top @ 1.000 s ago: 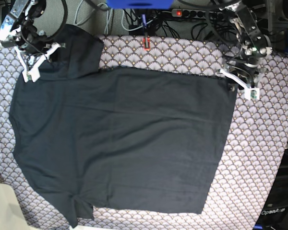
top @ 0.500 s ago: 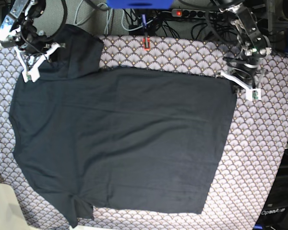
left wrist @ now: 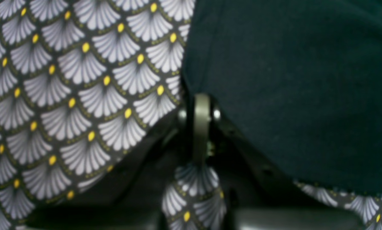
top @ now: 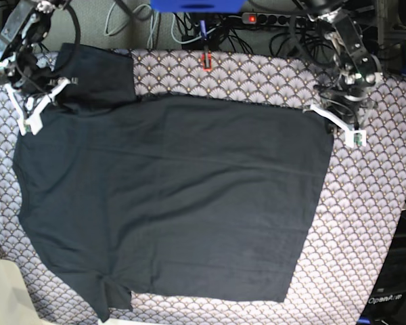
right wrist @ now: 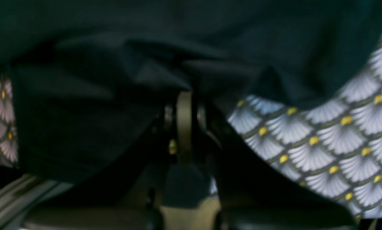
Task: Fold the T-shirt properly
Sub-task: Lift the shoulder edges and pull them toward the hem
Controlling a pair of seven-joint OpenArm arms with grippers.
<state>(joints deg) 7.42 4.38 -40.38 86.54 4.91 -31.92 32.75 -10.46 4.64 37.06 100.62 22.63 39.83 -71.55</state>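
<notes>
T-shirt point(top: 169, 196) spread flat on scallop cloth point(top: 365, 223). Left gripper point(top: 338, 124) clamped on hem corner (cloth nipped too). Right gripper point(top: 32, 108) pinching sleeve fabric, bunched.

Light in the base view was even and fairly bright, with only faint shadows, and the black T-shirt point(top: 169, 196) showed little surface detail beyond soft creases. Both wrist views were dimmer and soft: the patterned cloth point(left wrist: 82, 80) was mildly blurred, nearby gripper parts at the bottom were dark and out of focus, and the fabric folds looked murky.
</notes>
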